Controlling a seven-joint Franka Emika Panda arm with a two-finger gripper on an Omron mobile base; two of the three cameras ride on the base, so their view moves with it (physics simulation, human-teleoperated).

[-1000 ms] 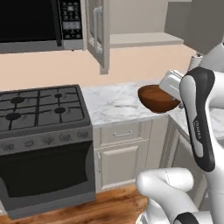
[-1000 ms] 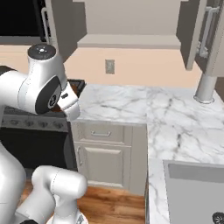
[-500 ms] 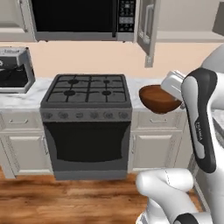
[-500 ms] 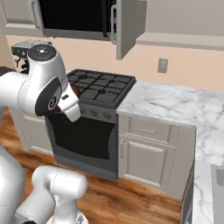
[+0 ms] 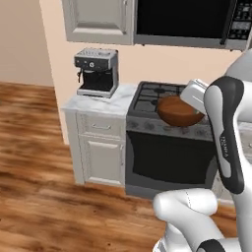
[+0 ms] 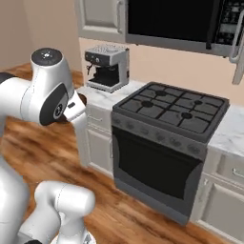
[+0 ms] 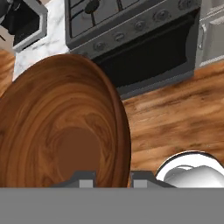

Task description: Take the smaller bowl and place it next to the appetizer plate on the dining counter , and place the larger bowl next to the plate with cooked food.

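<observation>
The smaller bowl (image 5: 178,111), reddish-brown with a wood-grain pattern, hangs in the air in front of the stove with my gripper (image 5: 191,101) shut on its rim. In the hand view the bowl (image 7: 61,131) takes up the left half, and my gripper (image 7: 112,180) pinches its edge at the bottom. In the right base view a dark sliver of the bowl (image 6: 82,99) peeks out behind the hand. The larger bowl, both plates and the dining counter are out of view.
A black gas stove (image 5: 162,96) (image 6: 171,109) with its oven stands ahead. To its left, a coffee machine (image 5: 96,72) (image 6: 107,66) sits on a marble-topped cabinet (image 5: 101,147). A microwave (image 5: 187,19) hangs above. Wood floor (image 5: 34,162) spreads to the left.
The whole scene has slid to the right in both base views as the base turns left. The coffee machine and wood floor have come into view. The bowl stays gripped.
</observation>
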